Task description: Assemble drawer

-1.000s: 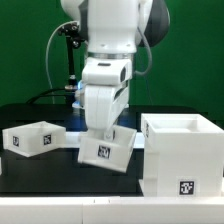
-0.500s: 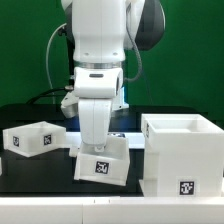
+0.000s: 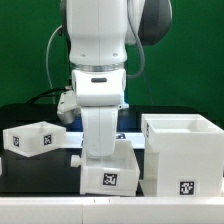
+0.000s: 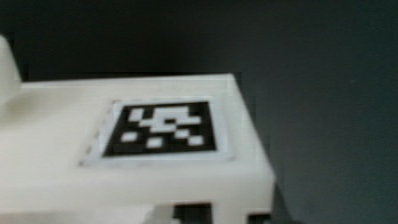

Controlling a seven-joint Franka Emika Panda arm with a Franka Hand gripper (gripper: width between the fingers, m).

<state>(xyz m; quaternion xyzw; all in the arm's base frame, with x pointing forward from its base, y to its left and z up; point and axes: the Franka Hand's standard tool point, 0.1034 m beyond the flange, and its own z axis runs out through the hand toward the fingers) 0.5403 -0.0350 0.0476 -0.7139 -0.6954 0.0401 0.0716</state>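
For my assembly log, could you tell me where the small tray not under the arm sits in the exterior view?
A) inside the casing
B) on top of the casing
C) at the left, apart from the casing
C: the left tray stands at the exterior view's left, with the middle tray between it and the casing.

I saw white drawer parts: casing (image 3: 182, 150), left tray (image 3: 30, 138), middle tray (image 3: 110, 172). Each had a black-and-white square tag (image 4: 166, 128). Table (image 3: 40, 172) was black, backdrop (image 3: 25, 50) green.
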